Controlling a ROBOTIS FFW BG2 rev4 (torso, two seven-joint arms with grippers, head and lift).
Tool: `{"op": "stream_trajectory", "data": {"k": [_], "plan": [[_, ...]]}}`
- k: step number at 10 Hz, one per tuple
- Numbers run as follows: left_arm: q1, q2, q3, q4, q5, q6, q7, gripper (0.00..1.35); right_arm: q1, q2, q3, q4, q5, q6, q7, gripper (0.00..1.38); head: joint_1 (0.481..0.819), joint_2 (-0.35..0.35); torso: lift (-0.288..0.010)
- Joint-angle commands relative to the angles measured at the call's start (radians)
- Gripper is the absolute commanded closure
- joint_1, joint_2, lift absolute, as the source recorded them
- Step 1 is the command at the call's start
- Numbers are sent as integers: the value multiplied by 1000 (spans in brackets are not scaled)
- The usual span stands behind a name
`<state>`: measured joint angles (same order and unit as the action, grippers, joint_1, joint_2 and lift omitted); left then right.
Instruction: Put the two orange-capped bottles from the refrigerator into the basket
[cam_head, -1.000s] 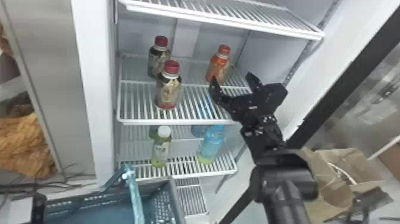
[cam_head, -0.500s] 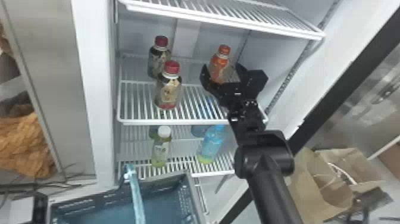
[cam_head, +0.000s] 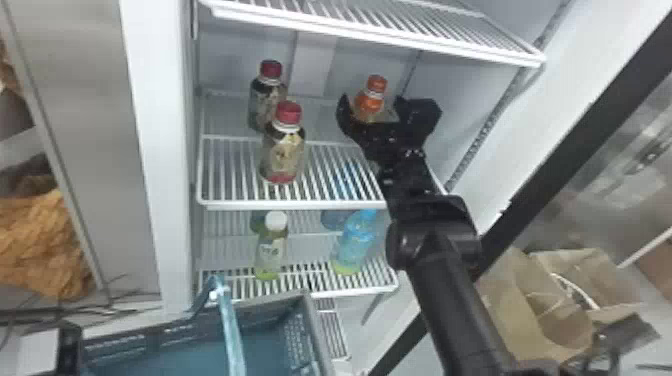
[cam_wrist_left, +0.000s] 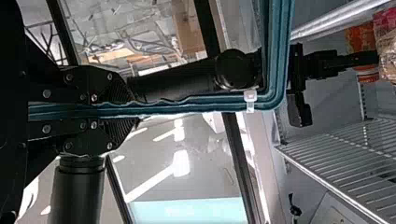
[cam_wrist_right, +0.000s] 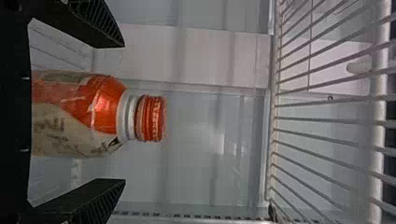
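One orange-capped bottle (cam_head: 376, 84), base hidden; right gripper (cam_head: 372, 103) apart around it. Left gripper (cam_wrist_left: 133, 109) clamped on handle (cam_wrist_left: 187, 103); basket (cam_head: 305, 332) cut off.

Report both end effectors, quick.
Left end effector: closed on the basket's teal handle.
Right end effector: open around the orange-capped plastic bottle, fingers not touching it.

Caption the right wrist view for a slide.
Open black pincer astride an orange-capped plastic bottle, white wire shelf above.
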<state>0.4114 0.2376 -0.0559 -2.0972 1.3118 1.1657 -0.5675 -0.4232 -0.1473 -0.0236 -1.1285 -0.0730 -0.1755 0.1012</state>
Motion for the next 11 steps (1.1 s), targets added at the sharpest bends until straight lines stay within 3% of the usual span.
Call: {"op": "stream_trajectory", "data": {"k": [1,4,8,11], "plan": [[-4,2,-4,2,0,0,0,1197,-28,-3,18,45,-15,1,0,104,693,-350,-40],[-4,5,-4,5,4,0,0,1197,-31,-5,26,60,-39,45,-9,772,695,-350,-40],[-2,6,-6,5,6,0,0,1197,-1,-5,30,-4,-25,45,-14,794,695,-350,-40],[3,5,-4,5,8,0,-2,1197,126,-6,22,-235,-9,114,-12,794,695,-350,-40]]}}
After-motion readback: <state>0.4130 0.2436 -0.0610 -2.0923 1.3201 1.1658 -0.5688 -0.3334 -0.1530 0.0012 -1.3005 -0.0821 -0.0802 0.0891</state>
